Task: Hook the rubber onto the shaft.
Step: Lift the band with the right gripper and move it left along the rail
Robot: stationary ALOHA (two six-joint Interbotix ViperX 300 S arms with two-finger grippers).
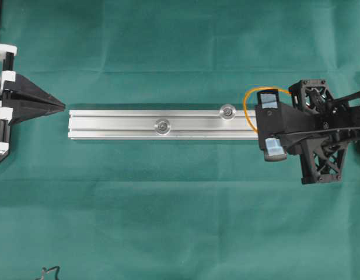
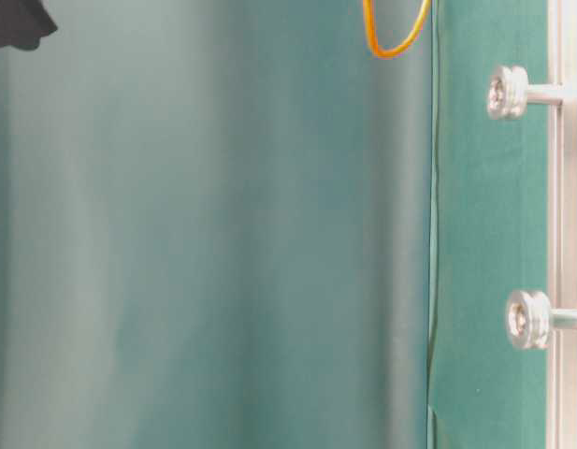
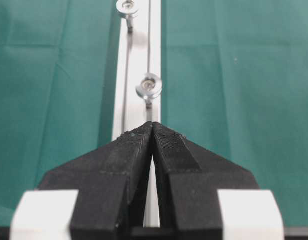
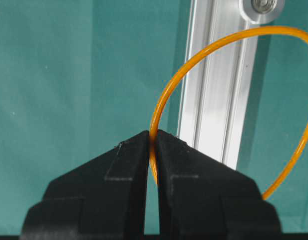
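Note:
The rubber [image 4: 153,120] is a thin orange loop, and my right gripper [image 4: 153,134] is shut on its near side. The loop hangs free over the right part of the silver rail [image 1: 115,125], just short of the nearer shaft [image 1: 228,111]. That shaft's flanged silver head [image 4: 261,6] shows just beyond the loop's top. A second shaft [image 1: 163,125] stands further left on the rail. The loop's bottom [image 2: 389,51] hangs above the cloth in the table-level view. My left gripper [image 1: 62,106] is shut and empty, off the rail's left end, pointing along the rail [image 3: 139,60].
Green cloth [image 1: 180,221] covers the whole table. A small dark object [image 1: 48,272] lies at the front left edge. The right arm's black body [image 1: 320,134] covers the rail's right end.

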